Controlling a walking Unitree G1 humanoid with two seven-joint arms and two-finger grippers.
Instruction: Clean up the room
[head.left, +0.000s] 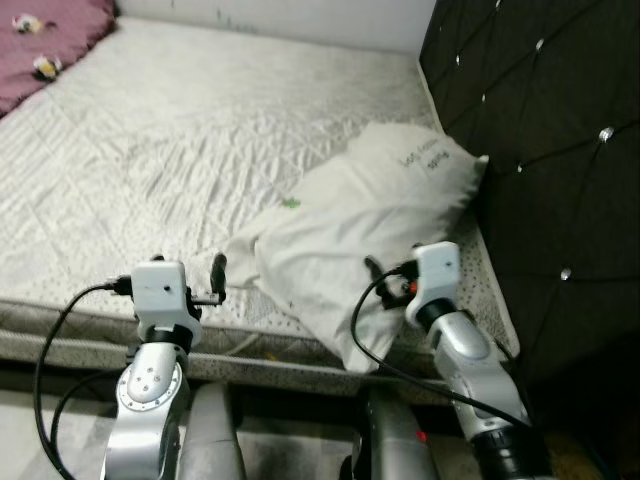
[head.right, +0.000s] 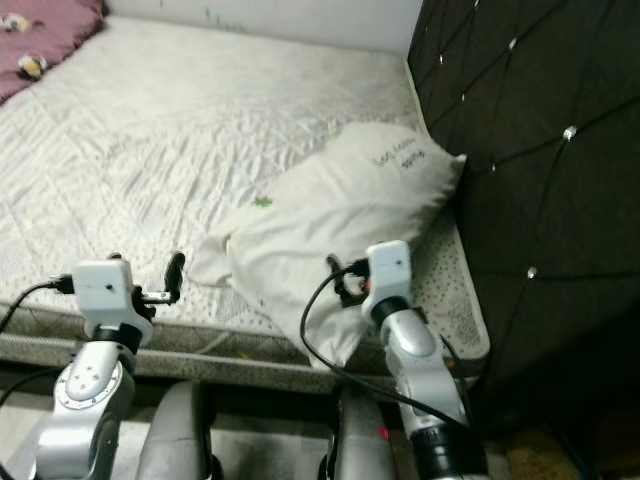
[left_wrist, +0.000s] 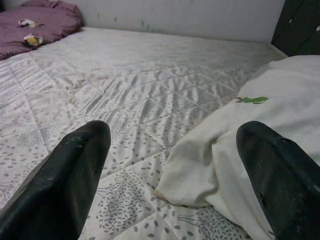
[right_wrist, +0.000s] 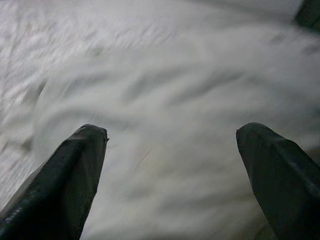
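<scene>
Right gripper is spread wide and empty, with the pillow directly ahead of its fingertips, lying at the mattress corner against the headboard. Left gripper is also released, the pillow's loose corner between and just beyond its fingers. Risk: a shallow pinch would take only the slack case, so the pillow sags or slips free. Second risk: the cable beside the right wrist could snag on the fabric.
</scene>
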